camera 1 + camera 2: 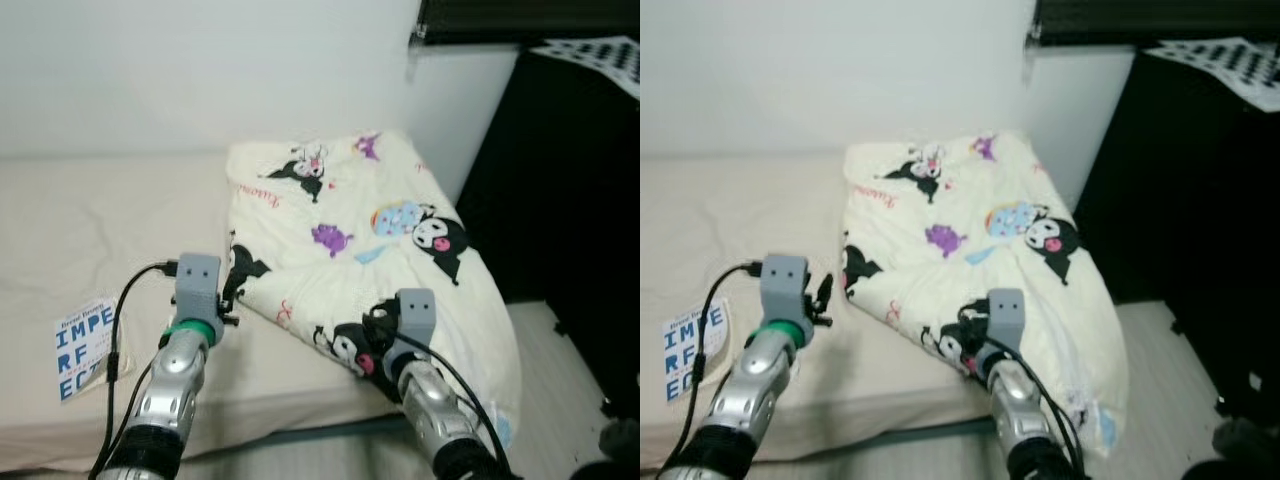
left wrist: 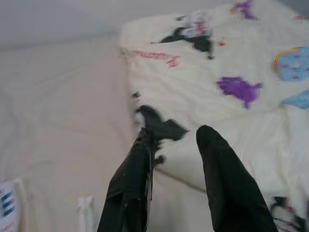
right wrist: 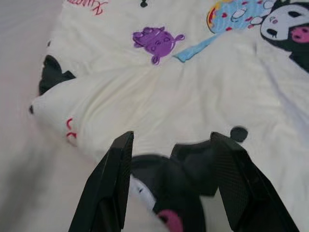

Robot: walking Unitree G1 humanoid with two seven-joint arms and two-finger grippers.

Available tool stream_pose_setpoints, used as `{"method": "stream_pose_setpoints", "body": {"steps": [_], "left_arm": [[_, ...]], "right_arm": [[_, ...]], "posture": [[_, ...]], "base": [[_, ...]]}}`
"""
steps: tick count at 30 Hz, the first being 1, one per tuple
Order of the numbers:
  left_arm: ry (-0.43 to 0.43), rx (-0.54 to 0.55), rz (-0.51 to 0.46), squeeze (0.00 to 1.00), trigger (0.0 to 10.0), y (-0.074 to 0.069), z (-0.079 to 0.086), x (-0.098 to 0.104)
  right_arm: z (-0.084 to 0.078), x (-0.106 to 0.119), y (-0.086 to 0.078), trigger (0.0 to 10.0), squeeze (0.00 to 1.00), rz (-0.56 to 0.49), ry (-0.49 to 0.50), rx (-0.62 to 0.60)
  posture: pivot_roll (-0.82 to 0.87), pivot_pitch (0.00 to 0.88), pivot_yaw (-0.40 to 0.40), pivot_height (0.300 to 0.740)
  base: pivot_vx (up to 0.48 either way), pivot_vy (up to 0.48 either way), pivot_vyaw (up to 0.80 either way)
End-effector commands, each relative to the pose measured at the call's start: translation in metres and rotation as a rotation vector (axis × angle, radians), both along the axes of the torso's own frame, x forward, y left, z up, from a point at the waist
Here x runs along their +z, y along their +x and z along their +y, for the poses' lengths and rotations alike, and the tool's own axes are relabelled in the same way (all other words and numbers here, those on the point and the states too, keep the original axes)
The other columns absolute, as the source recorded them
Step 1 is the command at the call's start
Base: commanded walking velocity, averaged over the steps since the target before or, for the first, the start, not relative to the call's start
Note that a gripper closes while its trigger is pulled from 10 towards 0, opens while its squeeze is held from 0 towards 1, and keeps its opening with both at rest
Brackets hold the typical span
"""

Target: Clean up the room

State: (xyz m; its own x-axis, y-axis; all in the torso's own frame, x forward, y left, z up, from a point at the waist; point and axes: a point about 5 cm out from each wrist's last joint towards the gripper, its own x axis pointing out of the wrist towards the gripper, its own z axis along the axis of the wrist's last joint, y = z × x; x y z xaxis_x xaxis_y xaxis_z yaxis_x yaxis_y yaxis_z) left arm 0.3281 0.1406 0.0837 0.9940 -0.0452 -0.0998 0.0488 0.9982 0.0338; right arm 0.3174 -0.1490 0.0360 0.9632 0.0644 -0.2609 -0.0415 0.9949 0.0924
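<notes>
Both grippers hover spread wide at the one cartoon-print blanket (image 1: 370,220): your left gripper (image 2: 176,140) at its near-left edge, your right gripper (image 3: 169,145) over its near edge, neither holding cloth. One blanket lies bunched on the one mattress (image 1: 110,230), its right side spilling off the bed edge (one printed card (image 1: 82,346) sits well to the blanket's left). Judged step: the reach before grasping; next, lower both onto the blanket's near hem and close.

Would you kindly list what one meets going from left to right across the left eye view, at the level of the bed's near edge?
Printed card on the bed → left gripper, open by the blanket's edge → right gripper, open over the cartoon-print blanket → dark cabinet.
</notes>
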Motion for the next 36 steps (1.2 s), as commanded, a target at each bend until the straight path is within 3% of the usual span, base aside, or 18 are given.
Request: {"method": "stream_pose_setpoints", "body": {"steps": [1, 22, 36], "left_arm": [[0.006, 0.019, 0.012, 0.00, 10.0, -0.003, 0.005, -0.004], [0.016, 0.090, 0.031, 0.00, 10.0, -0.010, 0.010, -0.013], [0.046, 0.076, 0.072, 0.00, 10.0, -0.014, 0.016, -0.021]], "right_arm": [[0.001, -0.006, -0.004, 10.0, 0.00, 0.024, 0.008, -0.005], [0.007, -0.004, -0.002, 10.0, 0.00, 0.020, -0.002, 0.063], [0.006, -0.002, 0.000, 10.0, 0.00, 0.019, 0.024, 0.050]], "posture": [[0.01, 0.000, 0.090, 0.740], [0.03, 0.000, 0.063, 0.740], [0.02, 0.000, 0.069, 0.740]], "base": [[0.000, 0.000, 0.00], [0.000, 0.000, 0.00], [0.000, 0.000, 0.00]]}}
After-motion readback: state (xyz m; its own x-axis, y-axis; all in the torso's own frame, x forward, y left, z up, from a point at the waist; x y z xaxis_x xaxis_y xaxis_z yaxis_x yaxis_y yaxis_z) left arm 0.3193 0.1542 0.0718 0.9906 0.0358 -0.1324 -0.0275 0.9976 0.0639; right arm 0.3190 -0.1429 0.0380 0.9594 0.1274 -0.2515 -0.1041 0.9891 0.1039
